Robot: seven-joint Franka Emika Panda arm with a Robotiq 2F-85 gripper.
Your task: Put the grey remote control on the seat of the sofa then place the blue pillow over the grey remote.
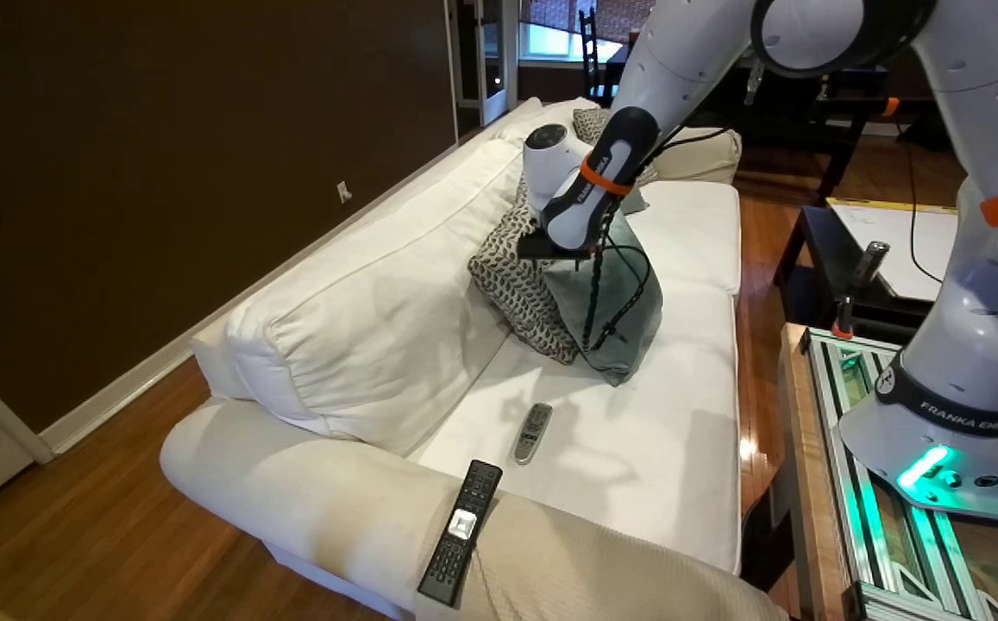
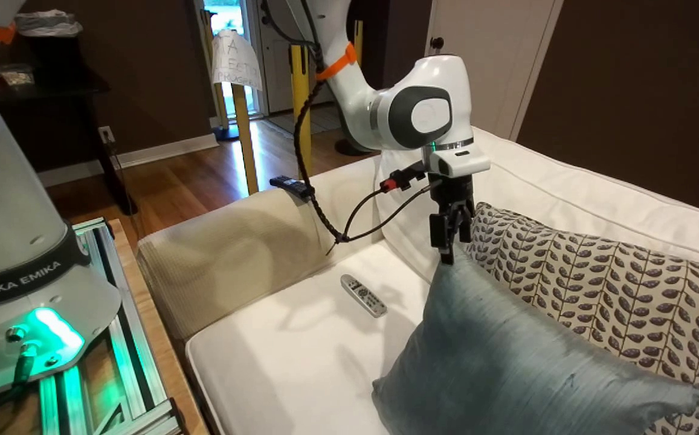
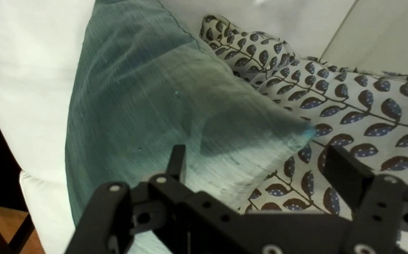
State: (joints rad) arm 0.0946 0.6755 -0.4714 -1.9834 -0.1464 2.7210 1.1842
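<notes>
The grey remote control [image 1: 533, 433] lies on the seat of the white sofa [image 1: 680, 362]; it also shows in an exterior view [image 2: 363, 295]. The blue pillow [image 2: 506, 356] stands tilted against the patterned pillow, beside the grey remote and apart from it. It also shows in an exterior view [image 1: 615, 319] and in the wrist view [image 3: 136, 106]. My gripper [image 2: 455, 249] points down at the pillow's top corner. In the wrist view my gripper [image 3: 256, 151] is open, with the corner showing between and beyond its fingers. Whether the fingers touch the fabric is unclear.
A black-and-white patterned pillow [image 2: 597, 296] leans on the sofa's back behind the blue pillow. A longer black remote [image 1: 461, 532] lies on the armrest [image 1: 317, 474]. A cable loop [image 2: 343, 235] hangs from the arm above the seat. More pillows sit at the sofa's far end.
</notes>
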